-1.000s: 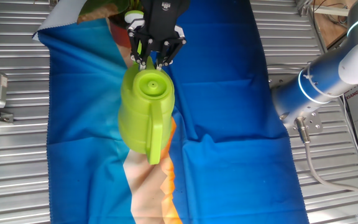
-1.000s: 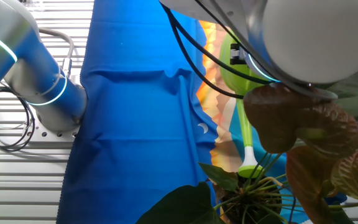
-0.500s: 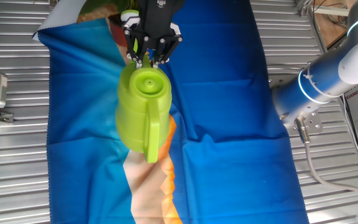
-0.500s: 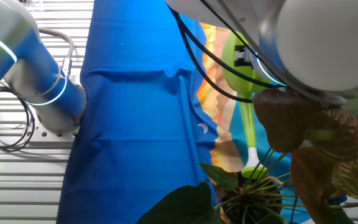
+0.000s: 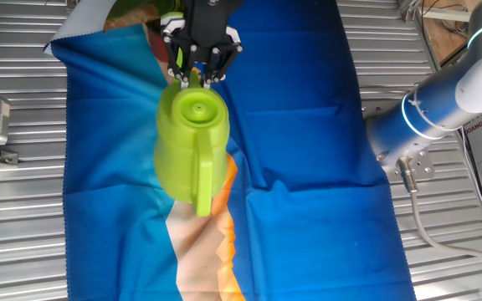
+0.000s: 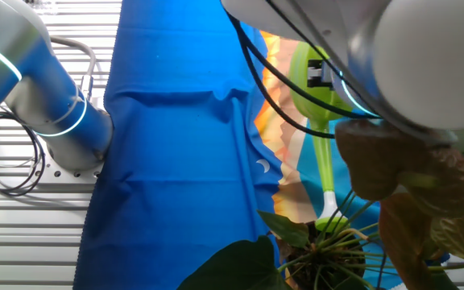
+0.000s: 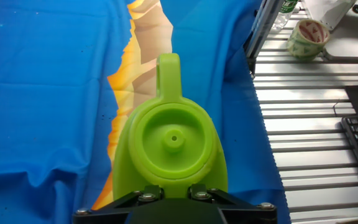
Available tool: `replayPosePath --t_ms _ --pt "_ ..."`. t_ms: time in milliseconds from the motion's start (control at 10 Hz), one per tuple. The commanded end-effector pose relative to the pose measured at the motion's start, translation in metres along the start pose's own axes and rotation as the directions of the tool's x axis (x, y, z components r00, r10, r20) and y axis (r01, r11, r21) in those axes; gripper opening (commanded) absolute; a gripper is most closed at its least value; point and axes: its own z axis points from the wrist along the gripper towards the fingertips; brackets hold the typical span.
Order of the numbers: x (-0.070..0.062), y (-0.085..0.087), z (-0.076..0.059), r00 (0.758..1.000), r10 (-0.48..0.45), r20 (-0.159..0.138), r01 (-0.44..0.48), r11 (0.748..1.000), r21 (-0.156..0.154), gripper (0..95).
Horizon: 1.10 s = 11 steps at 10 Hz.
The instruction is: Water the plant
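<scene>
Hand view looks straight down onto the lime-green watering can [image 7: 173, 158], its handle running away from the camera over a blue cloth [image 7: 42, 93] draped on the slatted surface [image 7: 316, 124]. End effector [image 5: 196, 73] closed on the can at the spout side of its round top, fingers [image 5: 182, 68] pressed against the green plastic; exact contact hidden from the hand view by the black body at the bottom edge.

Other fixed view settles the key relation. Long thin spout [image 6: 325, 169] slants down from the can body toward the plant [image 6: 329, 242], white tip ending just at the clump of stems and leaves. Plant sits at the far end of the cloth in one fixed view, only a scrap of foliage [image 5: 132, 8] showing near the top edge beyond the end effector. Can's long axis therefore lines up handle-to-spout directly at the plant, spout end leading.

Judged from this: pouring step under way or just about to start, needing only further tilt along that same axis. Water flow not discernible.
</scene>
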Motion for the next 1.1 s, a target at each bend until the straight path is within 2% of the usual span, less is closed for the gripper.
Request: replayPosePath --t_ms 100,1100 --pt "-0.0004 0.0003 -0.001 1.0 0.006 0.01 -0.006 1.0 0.003 0.0" --pt "0.0023 0.003 -0.0053 0.999 0.019 0.048 -0.019 1.0 0.009 0.0"
